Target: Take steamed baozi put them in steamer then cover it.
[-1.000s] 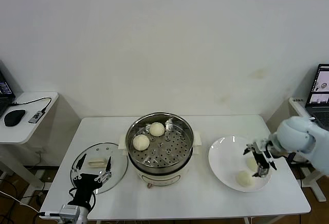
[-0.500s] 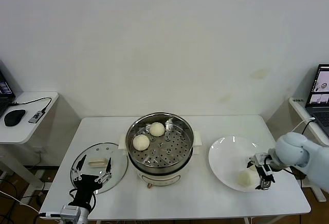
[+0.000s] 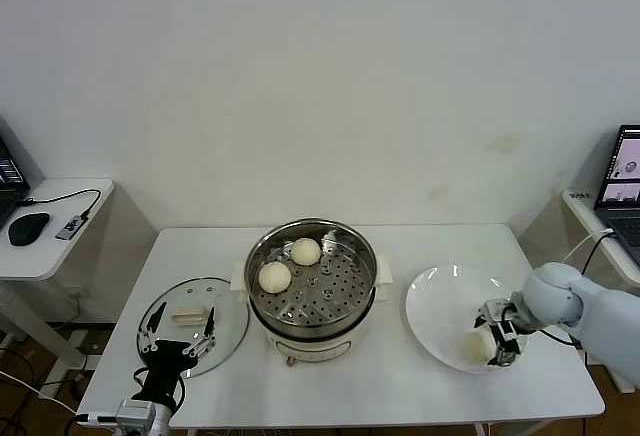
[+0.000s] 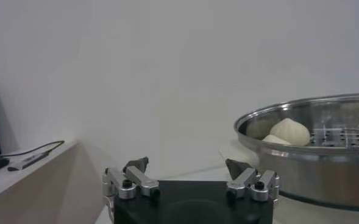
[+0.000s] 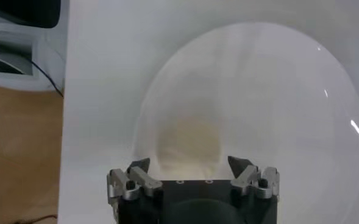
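Note:
The steamer (image 3: 335, 292) stands mid-table with two steamed baozi (image 3: 274, 276) (image 3: 306, 251) on its perforated tray. Another baozi (image 3: 477, 346) lies on the white plate (image 3: 440, 296) at the right. My right gripper (image 3: 491, 341) is down over it, open, one finger on each side; in the right wrist view the baozi (image 5: 188, 143) sits between the fingers of the gripper (image 5: 189, 163) with small gaps. The cover (image 3: 228, 306) lies flat to the left of the steamer. My left gripper (image 3: 180, 329) waits open at its near edge, holding nothing (image 4: 186, 164), with the steamer (image 4: 313, 176) in the background.
A low side table (image 3: 50, 246) with a mouse and cable stands at the left. A laptop (image 3: 622, 171) sits on a stand at the right. The plate lies close to the table's right front corner (image 3: 590, 406).
My right gripper has dropped toward the plate's near side, settling around the baozi, and its fingers have drawn in a little. The left arm has not moved.

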